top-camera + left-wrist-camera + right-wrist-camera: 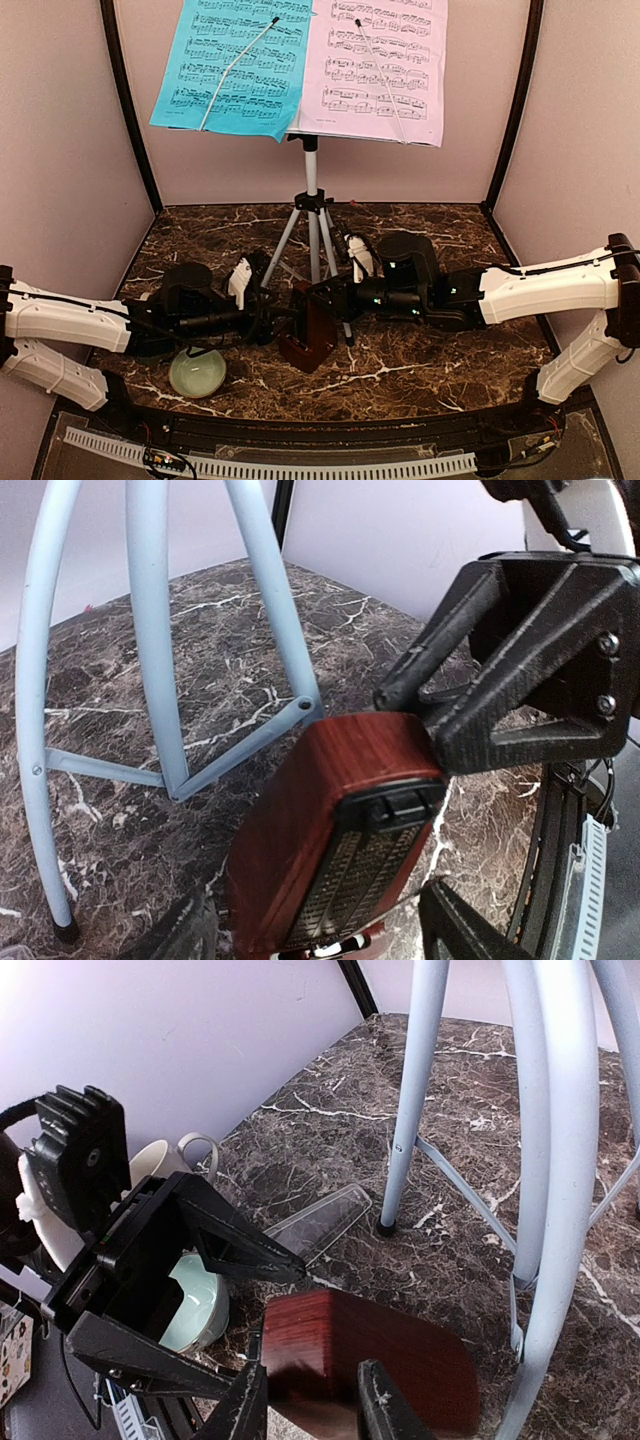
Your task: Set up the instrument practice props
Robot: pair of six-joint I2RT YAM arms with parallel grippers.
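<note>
- Dark marbled table (430, 370) under me, pale pink walls round it.
- On my right arm, the jaws of the right gripper (312, 1410) are pinched on the narrow end of the dark-red metronome (330, 820). They reach in from 3 o'clock in the top view.
- On my left arm, the jaws of the left gripper (318, 925) stand spread. The fingers are at the metronome's upper front, but they have no grip on it. That arm comes in from 9 o'clock.
- The metronome leans between my two arms near the table's middle, at 6 o'clock of the stand's feet.
- The silver tripod music stand (312, 215) is upright just behind it, feet on the table.
- On its desk sit the blue page (235, 65) at 11 o'clock and the pink page (385, 60) at 1 o'clock, side by side, each under a thin wire arm.
- A clear tapered cover (320, 1222) lies flat near one stand foot.
- The pale green bowl (197, 372) sits at 8 o'clock of the metronome, below my left wrist.
- The beige mug (160, 1160) is near the wall, behind my left arm.
</note>
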